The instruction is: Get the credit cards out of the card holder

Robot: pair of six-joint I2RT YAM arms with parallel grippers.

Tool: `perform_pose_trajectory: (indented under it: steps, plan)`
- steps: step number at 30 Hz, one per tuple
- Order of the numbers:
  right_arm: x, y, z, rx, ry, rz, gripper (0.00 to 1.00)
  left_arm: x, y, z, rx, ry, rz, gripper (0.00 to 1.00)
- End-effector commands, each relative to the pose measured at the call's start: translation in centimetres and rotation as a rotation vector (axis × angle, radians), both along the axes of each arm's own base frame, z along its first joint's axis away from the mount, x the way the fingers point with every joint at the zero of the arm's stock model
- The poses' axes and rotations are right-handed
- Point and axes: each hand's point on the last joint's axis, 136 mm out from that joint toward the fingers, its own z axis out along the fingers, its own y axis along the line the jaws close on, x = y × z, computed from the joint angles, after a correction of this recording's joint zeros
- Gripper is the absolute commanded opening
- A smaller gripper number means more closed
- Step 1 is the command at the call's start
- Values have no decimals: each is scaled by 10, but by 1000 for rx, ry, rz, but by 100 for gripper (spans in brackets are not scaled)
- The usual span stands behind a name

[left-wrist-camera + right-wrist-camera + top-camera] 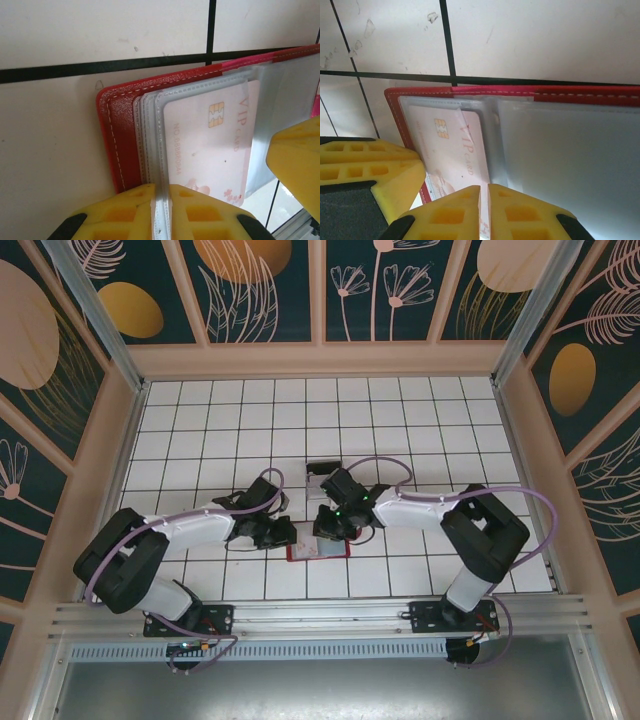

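Red card holder open flat on white tiled desk; left claw pinching its clear sleeves at the edge; right claw pressed together on pink VIP card, card mostly in its sleeve

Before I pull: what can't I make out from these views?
Top external: card holder partly under left gripper and right gripper; its contents too small.
Left wrist: bottom edge of VIP card hidden behind left gripper.
Right wrist: whether right gripper pinches card or only sleeve, hidden between its jaws; right sleeve washed out by glare.
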Motion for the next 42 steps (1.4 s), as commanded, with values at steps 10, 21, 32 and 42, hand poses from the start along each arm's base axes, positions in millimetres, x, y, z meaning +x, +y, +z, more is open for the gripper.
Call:
perform_pose_trajectory:
  steps: [10,21,32,42]
  plan:
    - [-4,2,2,100,-15,36,17,-3,7,-12,74,28,-4,17]
    - [-6,4,-4,118,-5,39,16,-5,8,-12,81,32,-4,17]
    - [-7,4,-6,130,1,32,13,-4,7,-10,79,30,-10,17]
    - [-9,-6,-4,118,-11,11,10,-4,8,-10,85,28,-9,17]
